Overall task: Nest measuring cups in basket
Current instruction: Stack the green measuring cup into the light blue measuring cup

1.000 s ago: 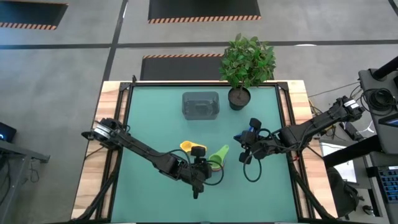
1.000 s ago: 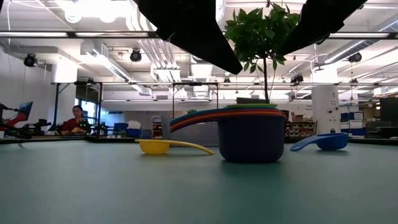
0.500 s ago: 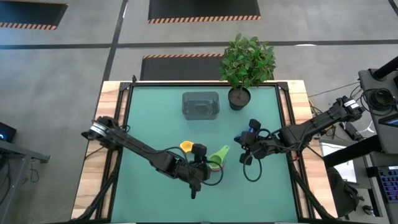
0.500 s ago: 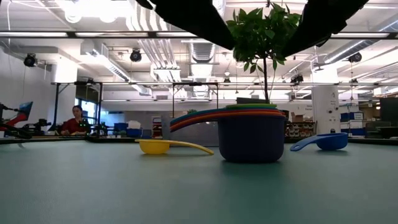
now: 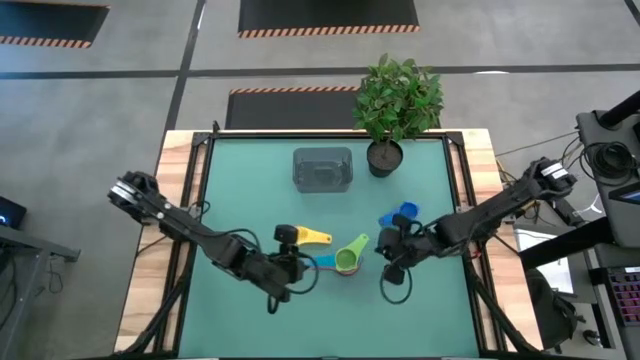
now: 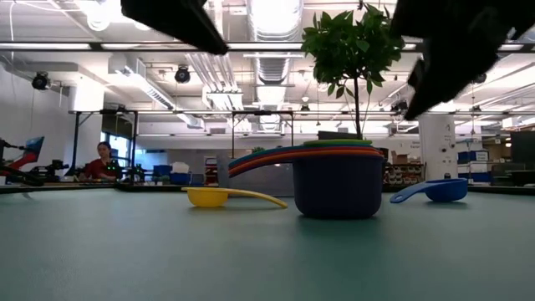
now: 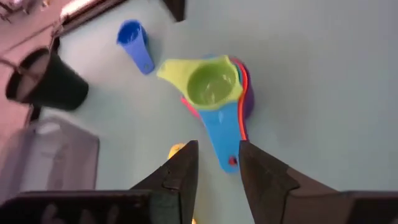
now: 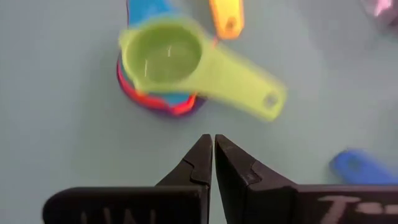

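A stack of nested measuring cups (image 5: 345,262) stands near the middle of the green bench (image 5: 240,190), toward the front half. The green cup (image 7: 213,87) sits on top, its bowl empty and its handle pointing away from the others; beneath it show a blue handle (image 7: 219,134), a thin red rim and a purple bowl (image 6: 338,186) at the bottom. From table height the handles fan out in a layered arc on one side of the stack. A yellow cup (image 5: 308,237) lies by itself just beside the stack, on the side toward the grey basket (image 5: 322,168), and a lone blue cup (image 5: 400,214) lies near it on the plant side.

The basket stands well apart from the stack at the back of the bench, next to the dark pot of the leafy plant (image 5: 397,100). Between basket and stack the green surface is open.

The left gripper (image 5: 296,272) hovers just beside the stack on its left, its fingers (image 7: 180,174) a little apart and holding nothing. The right gripper (image 5: 388,251) hangs near the stack's other side, clenched tight on nothing. The stack is well in from the bench's wooden edges (image 5: 178,200). A person (image 6: 102,162) sits far back in the room.
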